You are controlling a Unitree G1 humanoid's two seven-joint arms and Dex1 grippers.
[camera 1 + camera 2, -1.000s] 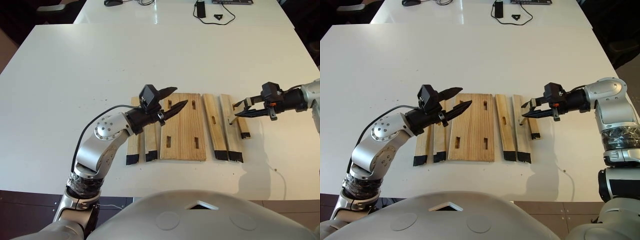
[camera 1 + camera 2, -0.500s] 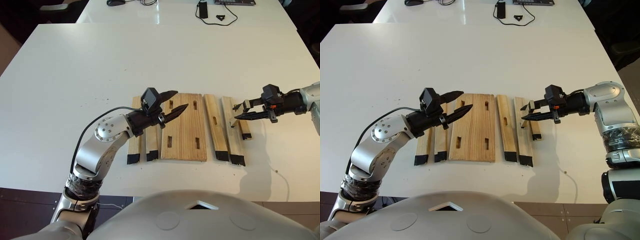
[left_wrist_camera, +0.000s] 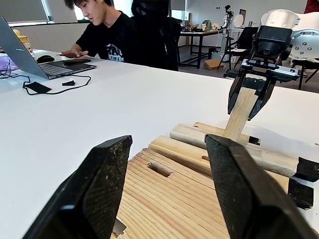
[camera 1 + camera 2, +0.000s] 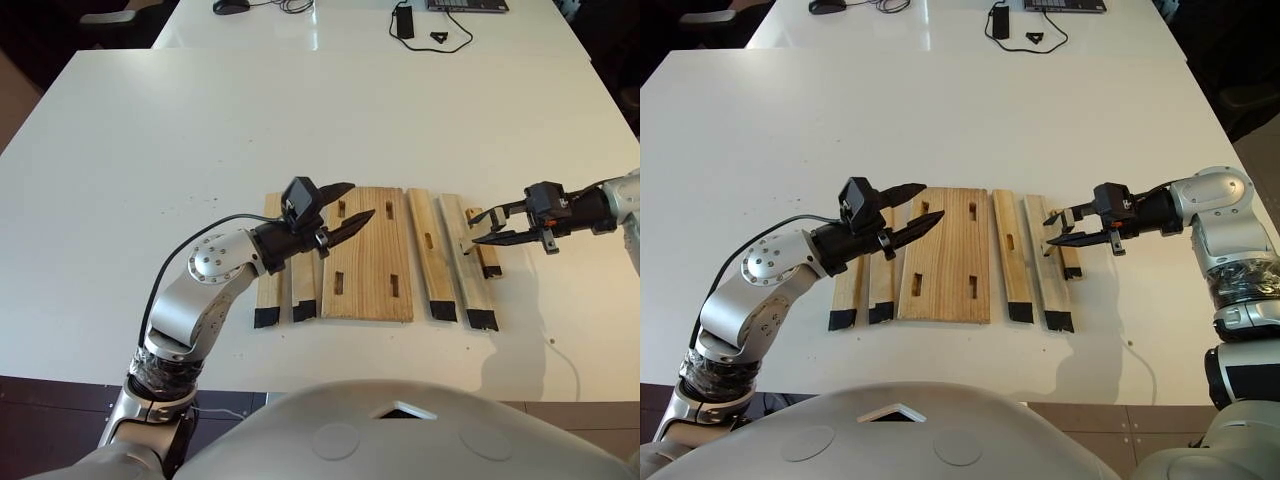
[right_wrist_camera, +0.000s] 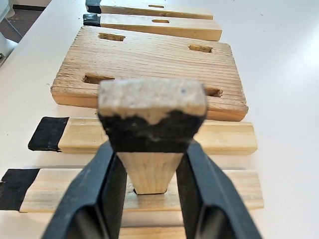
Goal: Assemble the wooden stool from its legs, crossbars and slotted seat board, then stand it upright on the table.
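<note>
The right claw has dragged the black-tipped near end of the rightmost long pale wooden leg outward with it. It is clamped on a short pale wooden crossbar with a black-taped top, which stands tilted, its lower end at the leg's slot.

All the other parts lie flat toward the near edge of the white table. Two black-tipped left legs sit on one side and the wide slotted wooden seat board in the middle. A third leg lies right of it, and a second short crossbar just beside the rightmost leg. Over the board's far left corner the left claw hovers, spread open.
</note>
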